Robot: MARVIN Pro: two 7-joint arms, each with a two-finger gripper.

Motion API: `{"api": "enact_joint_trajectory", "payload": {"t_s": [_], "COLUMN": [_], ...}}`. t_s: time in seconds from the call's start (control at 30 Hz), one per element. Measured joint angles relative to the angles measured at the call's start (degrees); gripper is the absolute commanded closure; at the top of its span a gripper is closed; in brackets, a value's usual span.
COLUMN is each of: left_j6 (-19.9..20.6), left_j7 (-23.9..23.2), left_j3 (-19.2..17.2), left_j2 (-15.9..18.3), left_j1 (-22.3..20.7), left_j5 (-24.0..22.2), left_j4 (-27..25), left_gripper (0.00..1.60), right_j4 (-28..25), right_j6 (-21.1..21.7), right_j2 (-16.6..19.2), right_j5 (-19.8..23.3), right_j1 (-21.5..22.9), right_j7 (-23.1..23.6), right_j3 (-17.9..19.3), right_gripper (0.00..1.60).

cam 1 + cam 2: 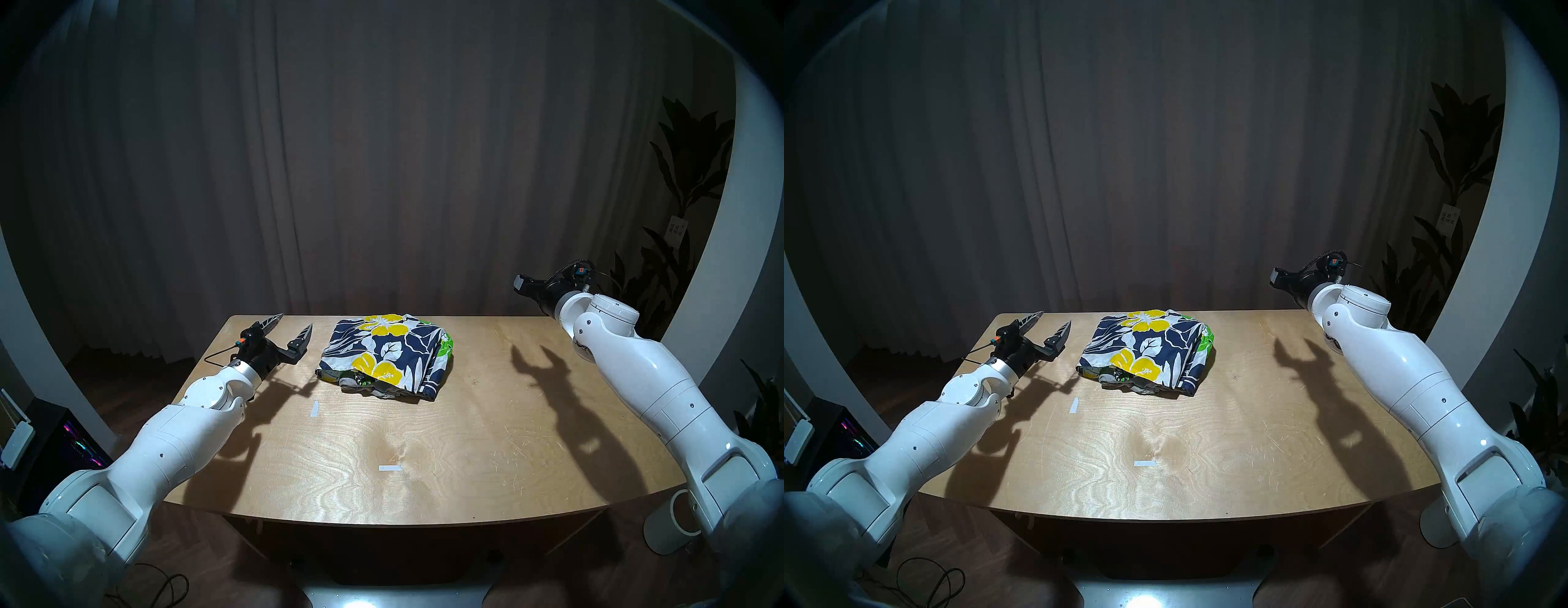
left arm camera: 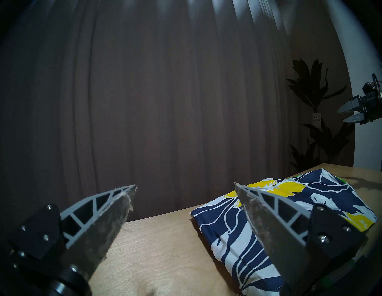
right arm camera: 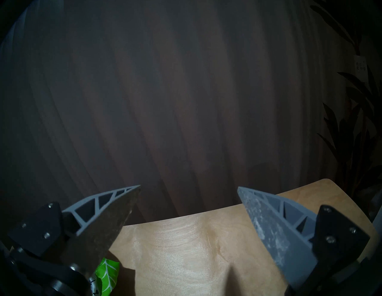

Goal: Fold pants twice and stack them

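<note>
The floral pants lie folded in a compact bundle at the far middle of the wooden table, navy and white with yellow flowers and a green patch on the right edge. My left gripper hovers just left of the bundle, open and empty; in the left wrist view its fingers frame bare table, with the pants behind the right finger. My right gripper is raised over the far right corner, open and empty, with a green leaf corner of the pants at the lower left.
Two short strips of white tape are stuck on the tabletop. A dark curtain hangs close behind the table. A tall plant stands at the back right. A white bin sits on the floor by the right front corner.
</note>
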Motion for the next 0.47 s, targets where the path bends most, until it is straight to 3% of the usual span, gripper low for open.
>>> {"api": "enact_joint_trajectory", "payload": {"t_s": [0.47], "left_j6": [-2.5], "left_j7": [-5.5], "left_j3": [-0.7], "left_j2": [-2.0], "left_j1": [-2.1], "left_j5": [-1.6], "left_j4": [5.1], "left_gripper": [0.00], "right_j4": [1.1], "right_j6": [2.6], "right_j2": [-1.0], "right_j5": [2.3], "right_j1": [1.9], "right_j7": [2.8], "right_j3": [0.3], "right_gripper": [0.00]}}
